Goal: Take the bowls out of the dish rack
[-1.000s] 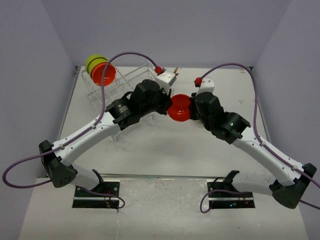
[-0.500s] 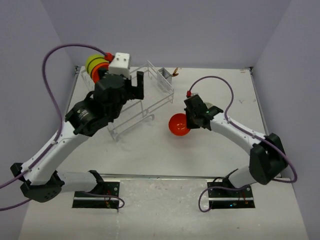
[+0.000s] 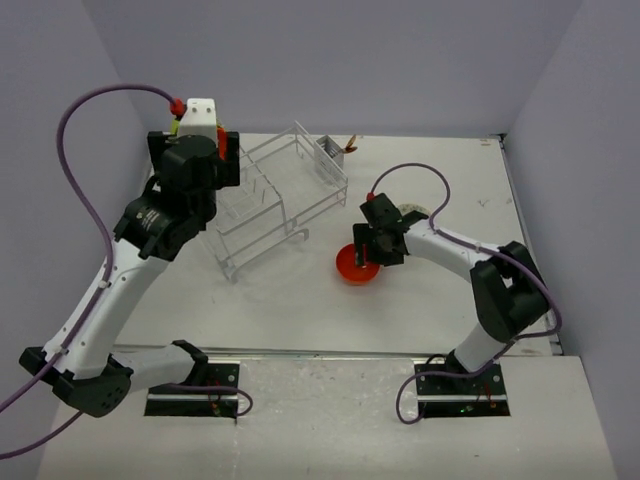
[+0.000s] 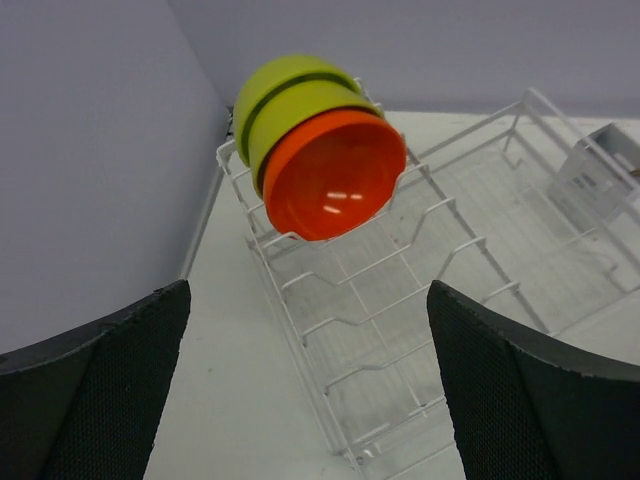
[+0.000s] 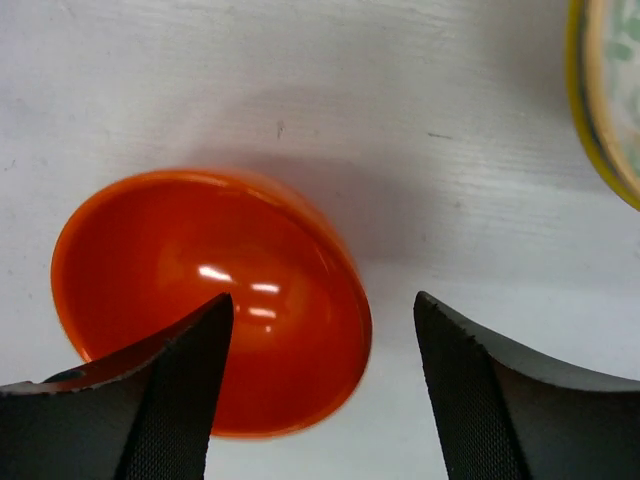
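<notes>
At the left of the top view, the left arm (image 3: 120, 270) reaches up to the upper left corner of the counter (image 3: 300, 300). The two left fingers (image 4: 110, 380) are spread wide apart and hold nothing. In the left wrist view the dish rack (image 4: 400, 330) shows between them.

There is one dish rack. It is white wire and lies slanted in the upper middle of the top view. At its upper left end a lime-green bowl (image 4: 285, 85) stands on its edge. A dark line runs round it, so I cannot tell if it is one green bowl or two pushed together. The first orange bowl (image 4: 335, 170) sits right in front of the green, touching it, with its open side turned toward the wrist camera. The rows of the rack in front of these bowls hold nothing. One small grey basket (image 3: 328, 160) sits at the rack's right end.

Right of the rack, in the middle of the top view, the second orange bowl (image 5: 230, 300) rests on the counter, well apart from the rack. That makes two orange bowls. The right arm (image 3: 450, 250) bends over it. The two right fingers (image 5: 170, 380) are wide open. One is in front of the bowl and one is beside it, with a gap, so they grip nothing.

One cream bowl (image 5: 610, 110) with a yellow rim and green pattern sits near it, at the upper right of the right wrist view.
</notes>
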`<action>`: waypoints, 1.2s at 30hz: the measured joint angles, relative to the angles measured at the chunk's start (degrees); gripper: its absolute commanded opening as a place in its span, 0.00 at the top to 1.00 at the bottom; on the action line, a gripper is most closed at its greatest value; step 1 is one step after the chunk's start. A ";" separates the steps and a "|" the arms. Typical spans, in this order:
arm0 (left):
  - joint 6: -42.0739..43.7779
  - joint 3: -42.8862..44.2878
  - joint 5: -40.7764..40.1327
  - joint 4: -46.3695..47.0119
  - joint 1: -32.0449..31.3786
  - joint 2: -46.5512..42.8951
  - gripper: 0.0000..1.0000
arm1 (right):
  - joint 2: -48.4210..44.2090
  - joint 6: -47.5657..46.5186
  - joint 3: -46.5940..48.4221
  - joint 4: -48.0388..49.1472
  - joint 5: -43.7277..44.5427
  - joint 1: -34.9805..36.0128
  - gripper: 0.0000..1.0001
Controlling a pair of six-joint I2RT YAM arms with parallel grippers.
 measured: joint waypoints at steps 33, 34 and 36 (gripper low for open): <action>14.45 0.59 3.23 8.13 15.98 22.27 0.63 | -49.86 -1.90 -2.29 -12.50 -2.67 2.67 0.10; 14.49 0.50 3.23 8.37 15.98 22.05 0.66 | -49.79 -1.95 -2.29 -12.50 -2.71 2.67 0.10; 14.67 0.33 3.74 9.38 15.93 21.44 0.71 | -49.44 -2.08 -2.29 -12.52 -2.75 2.67 0.10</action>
